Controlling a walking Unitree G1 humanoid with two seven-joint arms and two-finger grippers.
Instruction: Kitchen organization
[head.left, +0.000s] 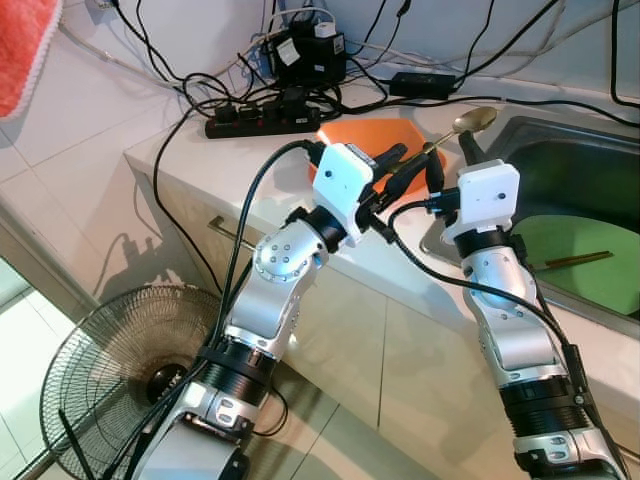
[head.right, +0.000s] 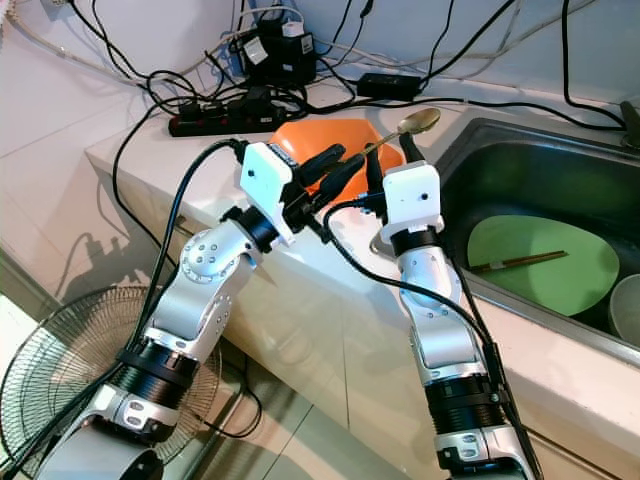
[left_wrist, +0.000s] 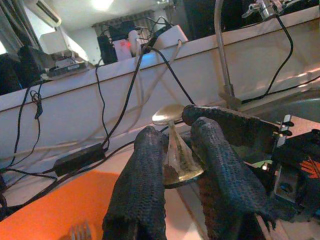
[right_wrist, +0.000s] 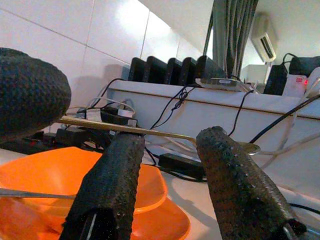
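Countertop (head.left: 250, 160) by sink (head.left: 570, 160) — power strip (head.left: 262, 121), orange plate (head.left: 372, 136) — tiled wall (head.left: 120, 60) behind.

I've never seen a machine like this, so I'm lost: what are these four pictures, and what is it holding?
It is a walking household robot. The two wide pictures come from cameras in its head, looking down at its silver arms; the other two come from cameras on its wrists. On the counter lie an orange plate and a power strip. Beside it, the sink holds a green plate. The left end effector pinches a golden spoon, and the right end effector is open right next to it.
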